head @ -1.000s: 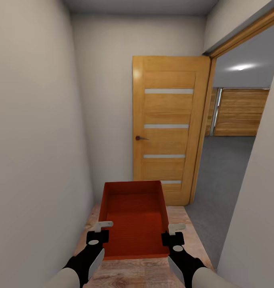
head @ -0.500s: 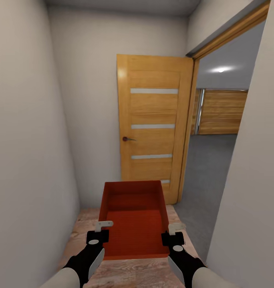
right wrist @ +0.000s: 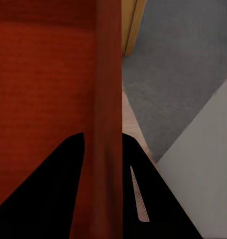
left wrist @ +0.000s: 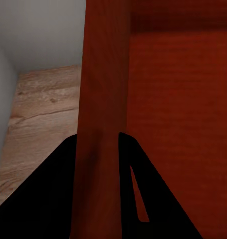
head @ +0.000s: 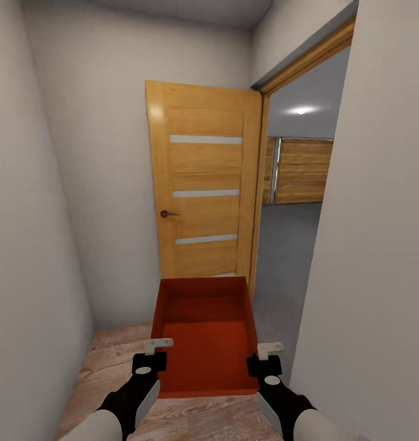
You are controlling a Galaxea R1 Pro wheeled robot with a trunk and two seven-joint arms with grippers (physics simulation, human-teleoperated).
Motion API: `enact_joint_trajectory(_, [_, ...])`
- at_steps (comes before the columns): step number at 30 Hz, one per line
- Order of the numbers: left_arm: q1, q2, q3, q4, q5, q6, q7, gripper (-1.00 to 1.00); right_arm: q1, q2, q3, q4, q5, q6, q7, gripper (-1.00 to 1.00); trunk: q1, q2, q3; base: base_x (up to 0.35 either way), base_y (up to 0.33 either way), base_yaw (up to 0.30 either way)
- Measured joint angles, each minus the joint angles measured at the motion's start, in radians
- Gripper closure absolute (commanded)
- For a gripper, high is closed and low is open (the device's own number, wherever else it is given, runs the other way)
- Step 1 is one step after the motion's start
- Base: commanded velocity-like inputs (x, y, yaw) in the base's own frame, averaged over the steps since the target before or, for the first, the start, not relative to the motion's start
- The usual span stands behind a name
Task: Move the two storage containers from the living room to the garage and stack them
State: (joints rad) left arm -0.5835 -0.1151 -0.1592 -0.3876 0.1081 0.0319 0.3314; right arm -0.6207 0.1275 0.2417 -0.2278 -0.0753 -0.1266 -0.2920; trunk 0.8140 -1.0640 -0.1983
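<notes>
Head view first: both arms are reaching forward and carrying one orange-red storage container (head: 204,334) between them, open top up and nothing inside it. The left end effector (head: 152,355) is gripping the container's left wall near the near corner, and the right end effector (head: 268,357) is doing the same on the right wall. The container is hanging above the light wood-plank floor (head: 111,349) of a narrow hallway, right in front of an open wooden door (head: 203,184). Just right of that door, a doorway is showing a dark grey concrete floor (head: 283,257) and a wooden panelled wall (head: 301,171) further back.

Left wrist view: the left end effector (left wrist: 97,149) is closed down tight on the container's wall (left wrist: 103,74), one dark finger on each side, touching it. The container's ribbed inside (left wrist: 183,99) is sitting on one side of the wall, wood planks (left wrist: 44,109) on the other.

Right wrist view: same deal, the right end effector (right wrist: 103,144) is pinching the opposite wall (right wrist: 109,64) between its narrowly spaced fingers, with grey concrete (right wrist: 178,64) beyond the door's edge (right wrist: 131,25).
</notes>
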Motion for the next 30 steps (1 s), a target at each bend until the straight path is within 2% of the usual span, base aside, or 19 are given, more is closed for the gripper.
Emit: enact_joint_trajectory(30, [0.0,0.0,0.0,0.0,0.002,-0.002,0.0,1.0,0.0,0.0,0.001,-0.001,0.0,-0.001,0.0,1.0,0.0,0.0,0.0,0.233,0.204,-0.285])
